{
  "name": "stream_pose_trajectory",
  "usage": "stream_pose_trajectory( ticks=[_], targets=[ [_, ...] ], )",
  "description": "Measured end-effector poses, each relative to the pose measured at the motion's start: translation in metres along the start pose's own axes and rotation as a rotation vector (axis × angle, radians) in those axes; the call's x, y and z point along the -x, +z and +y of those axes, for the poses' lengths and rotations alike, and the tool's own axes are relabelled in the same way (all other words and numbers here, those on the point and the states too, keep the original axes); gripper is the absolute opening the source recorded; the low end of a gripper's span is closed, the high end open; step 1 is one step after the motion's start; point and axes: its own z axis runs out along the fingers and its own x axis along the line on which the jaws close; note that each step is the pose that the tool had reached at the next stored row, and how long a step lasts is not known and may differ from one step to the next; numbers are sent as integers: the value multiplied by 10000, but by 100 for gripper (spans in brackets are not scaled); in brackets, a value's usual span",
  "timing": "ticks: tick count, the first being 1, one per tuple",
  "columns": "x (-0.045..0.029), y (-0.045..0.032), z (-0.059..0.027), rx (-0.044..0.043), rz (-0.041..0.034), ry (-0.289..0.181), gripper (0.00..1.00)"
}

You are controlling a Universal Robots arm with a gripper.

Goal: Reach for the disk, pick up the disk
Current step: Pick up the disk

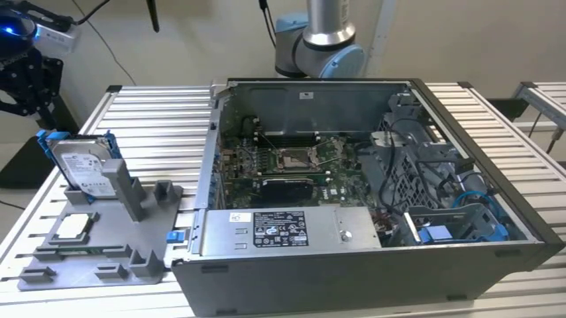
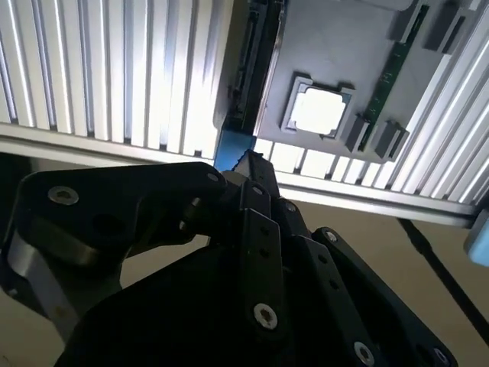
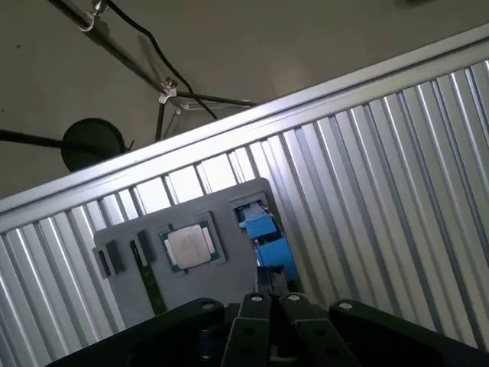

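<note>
The hand (image 3: 271, 279), apparently pressed together, hangs over the upright disk (image 1: 84, 167); best spread it, centred across the flat faces.

Silver arm (image 1: 329, 20), pale blue joint caps (image 1: 343, 63), black hand (image 2: 250, 162), silver screws (image 2: 264, 313)

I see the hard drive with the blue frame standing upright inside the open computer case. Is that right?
Not quite. The disk does stand upright, but not inside the computer case. It stands in the grey holder on the table, to the exterior view's left of the case. The exterior view shows this.
</note>
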Motion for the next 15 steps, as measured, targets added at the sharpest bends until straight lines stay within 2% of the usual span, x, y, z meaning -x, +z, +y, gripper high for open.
stream_pose_trajectory(
  ticks=[5,10,11,15],
  targets=[
    [0,6,1,4,17,-771,0],
    [0,6,1,3,18,-847,0],
    [0,6,1,3,18,-854,100],
    [1,16,0,2,18,-857,100]
  ],
)
